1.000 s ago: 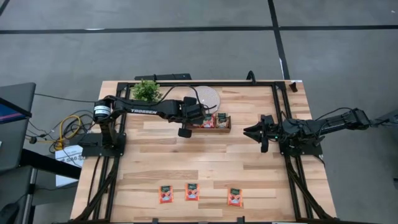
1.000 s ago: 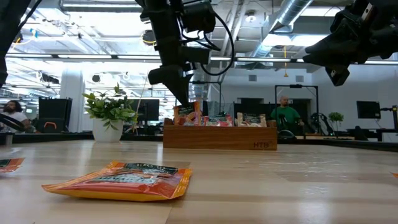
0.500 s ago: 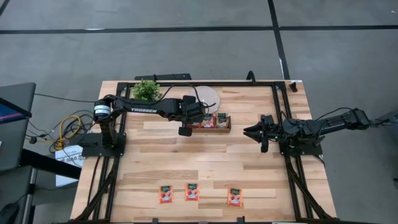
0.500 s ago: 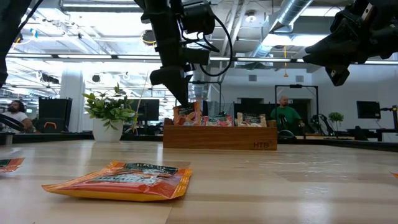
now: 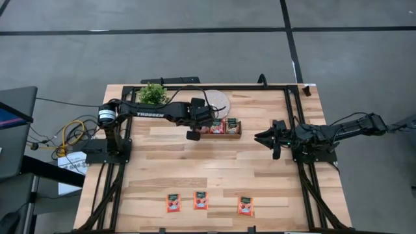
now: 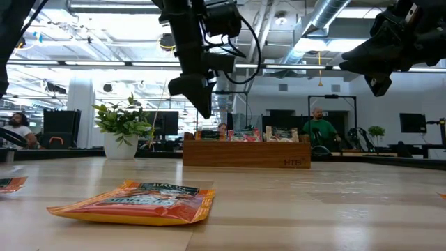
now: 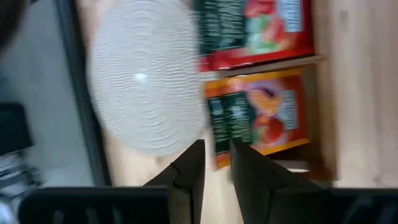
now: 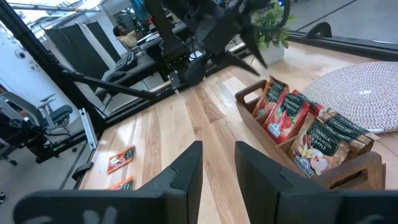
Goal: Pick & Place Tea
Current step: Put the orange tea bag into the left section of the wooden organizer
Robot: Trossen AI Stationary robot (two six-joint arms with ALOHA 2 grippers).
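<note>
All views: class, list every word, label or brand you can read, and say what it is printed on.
"TROSSEN": on the left arm, high view.
"HTB": on the front wall of the wooden tray, low view.
Tea sachets: the label print is too small and blurred to read in any view.

Grey concrete floor (image 5: 195,58) with dark seam lines around a light wood-plank table (image 5: 214,166). Behind it, an open office hall: exposed silver ducts (image 6: 327,21) and pipes overhead, bright ceiling strip lights, white column (image 6: 80,104), dark monitors (image 6: 59,122) on desks, office chair (image 8: 53,115). People sit far back, one in a green top (image 6: 320,129). Laptop edge (image 5: 10,110) at the left.
</note>
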